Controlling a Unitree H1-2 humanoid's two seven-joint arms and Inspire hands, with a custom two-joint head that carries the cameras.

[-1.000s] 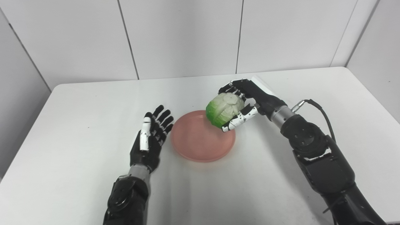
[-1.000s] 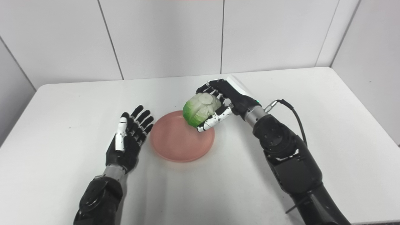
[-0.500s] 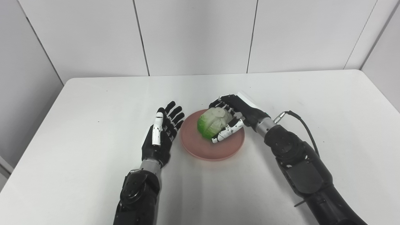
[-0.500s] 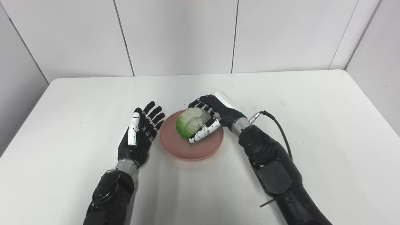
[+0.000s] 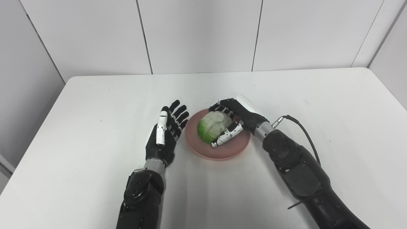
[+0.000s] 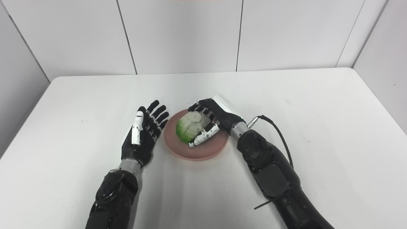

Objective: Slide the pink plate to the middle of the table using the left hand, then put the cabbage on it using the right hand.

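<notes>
Pink plate: we see the pink plate (image 5: 219, 147) at about the middle of the table (image 5: 318, 95), well clear of every edge, so we judge the sliding part done.

Cabbage: the cabbage (image 5: 210, 128) sits over the plate's centre, green side toward the left edge of the table, pale cut face upward. It looks to be resting on the plate or just above it; we cannot tell which.

Right hand: our right hand (image 5: 234, 119) is wrapped around the cabbage, fingers curled over its far side and the white-speckled thumb (image 5: 227, 136) across its near side.

Left hand: our left hand (image 5: 166, 135) is held on its edge, fingers spread and holding nothing, just beside the plate's left rim; we cannot tell whether it touches it.

Step in hand: setting the cabbage down and letting go.

How to do it well: we should feel the cabbage's weight settle on the plate before uncurling, spread thumb and fingers together so neither side nudges it, then lift straight up and back toward the right edge.

Risk: the rounded cabbage may roll toward the rim if one side lets go first.
</notes>
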